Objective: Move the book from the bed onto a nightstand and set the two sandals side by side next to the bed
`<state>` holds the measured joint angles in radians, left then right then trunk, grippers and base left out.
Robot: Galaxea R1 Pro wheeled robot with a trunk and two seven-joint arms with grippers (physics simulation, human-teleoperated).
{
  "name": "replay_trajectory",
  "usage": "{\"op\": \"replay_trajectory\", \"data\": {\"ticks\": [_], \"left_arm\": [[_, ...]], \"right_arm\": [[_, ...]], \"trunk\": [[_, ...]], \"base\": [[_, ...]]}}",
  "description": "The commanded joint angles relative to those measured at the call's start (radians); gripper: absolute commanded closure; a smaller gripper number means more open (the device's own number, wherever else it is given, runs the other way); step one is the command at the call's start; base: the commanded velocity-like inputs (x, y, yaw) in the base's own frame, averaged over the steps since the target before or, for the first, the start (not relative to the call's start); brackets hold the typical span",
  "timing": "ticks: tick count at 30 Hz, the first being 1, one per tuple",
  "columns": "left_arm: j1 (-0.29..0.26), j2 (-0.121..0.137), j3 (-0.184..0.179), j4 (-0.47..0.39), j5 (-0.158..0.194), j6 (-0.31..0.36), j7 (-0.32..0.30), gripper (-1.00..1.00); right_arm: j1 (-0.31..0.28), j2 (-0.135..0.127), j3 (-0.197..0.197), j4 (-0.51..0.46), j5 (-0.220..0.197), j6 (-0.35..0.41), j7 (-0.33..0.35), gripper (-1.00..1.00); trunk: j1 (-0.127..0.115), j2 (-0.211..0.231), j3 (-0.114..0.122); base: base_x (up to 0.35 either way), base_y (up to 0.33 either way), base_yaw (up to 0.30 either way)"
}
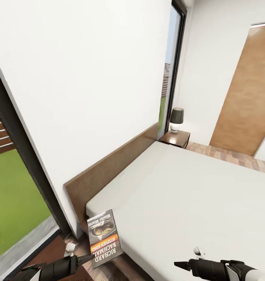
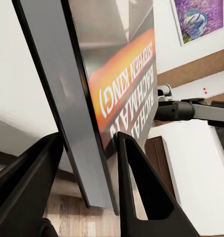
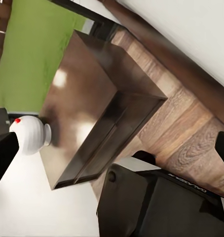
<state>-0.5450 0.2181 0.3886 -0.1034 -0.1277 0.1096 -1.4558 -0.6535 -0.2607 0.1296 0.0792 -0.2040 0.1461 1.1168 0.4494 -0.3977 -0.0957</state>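
So the bedroom has white walls with a tall dark-framed window looking onto grass. The bed takes up the lower right of the head view, white mattress with a brown headboard against the wall. There's a wooden door past the far corner of the bed. One nightstand sits at the far end of the headboard with a dark-shaded lamp on it. Another nightstand sits just beside the near corner of the bed, glossy dark wood, with a white lamp base on top.

The book is off the mattress, held tilted over the near corner of the bed frame, orange band showing. The left gripper is clamped on the book's lower edge, one finger on each side of the cover. The right gripper hovers over the bed's near edge; looks like its fingers are apart with nothing between them, though the view's kinda poor.
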Motion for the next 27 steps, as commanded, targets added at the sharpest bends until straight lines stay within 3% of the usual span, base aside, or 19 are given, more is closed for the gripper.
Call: {"op": "replay_trajectory", "data": {"ticks": [1,27], "left_arm": [[-0.001,0.0,0.013,-0.001,-0.009,0.01,-0.005,1.0],[-0.001,0.0,0.013,0.0,-0.01,0.01,-0.005,1.0]], "right_arm": [[-0.002,0.0,0.007,0.002,-0.011,0.009,0.005,-1.0],[-0.002,0.0,0.007,0.002,-0.011,0.009,0.005,-1.0]], "trunk": [[0.001,-0.002,-0.002],[0.001,-0.002,-0.002]], "base": [[0.0,0.0,0.284],[0.0,0.0,0.284]]}}
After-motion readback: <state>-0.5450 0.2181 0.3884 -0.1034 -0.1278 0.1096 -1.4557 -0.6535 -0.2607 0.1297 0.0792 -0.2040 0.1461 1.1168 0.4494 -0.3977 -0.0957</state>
